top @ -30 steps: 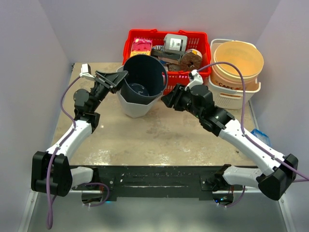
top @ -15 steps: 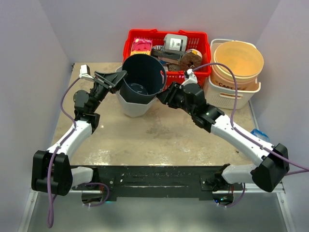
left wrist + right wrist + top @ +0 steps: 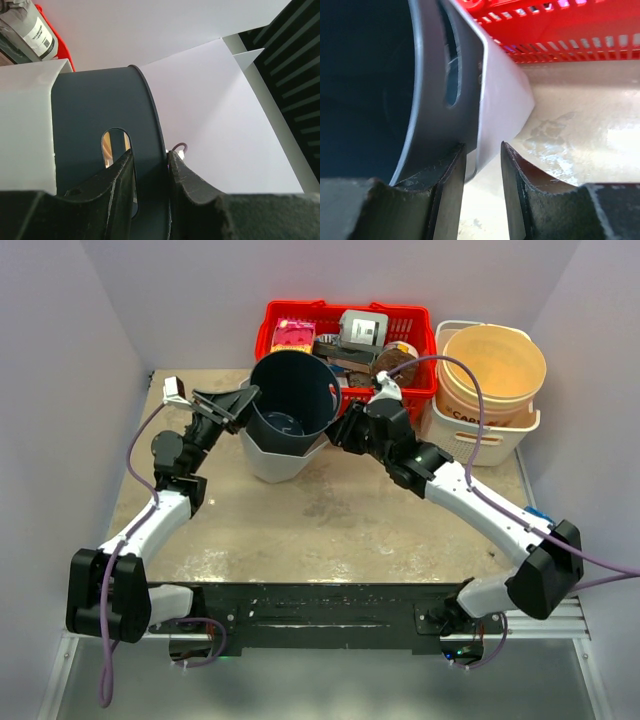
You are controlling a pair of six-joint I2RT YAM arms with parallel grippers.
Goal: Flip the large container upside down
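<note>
Two arms meet at the large container [image 3: 290, 390], which stands mouth up on the worktop [image 3: 330, 530] at the far middle, just in front of a red basket [image 3: 410, 315] full of small goods. The container is a dark tub seated in a pale outer shell, and its dark inside faces the overhead camera.

The left pincer [image 3: 248, 400] is on the container's left rim. In the left wrist view the left pincer [image 3: 150, 155] has one finger on each face of the dark wall, right at an oval handle slot, and both fingers [image 3: 120, 185] press against it: it is pinching the container's wall.

The right pincer [image 3: 340, 430] reaches the opposite, right rim. In the right wrist view the right pincer [image 3: 482, 147] straddles the wall, with one finger by the dark tub's outer side. The other finger is outside the pale shell, where a strip of worktop shows between them, so it is spread and not clamped.

To the right, well apart from the container, an orange bucket [image 3: 495, 360] sits in a white basket [image 3: 480, 440]
</note>
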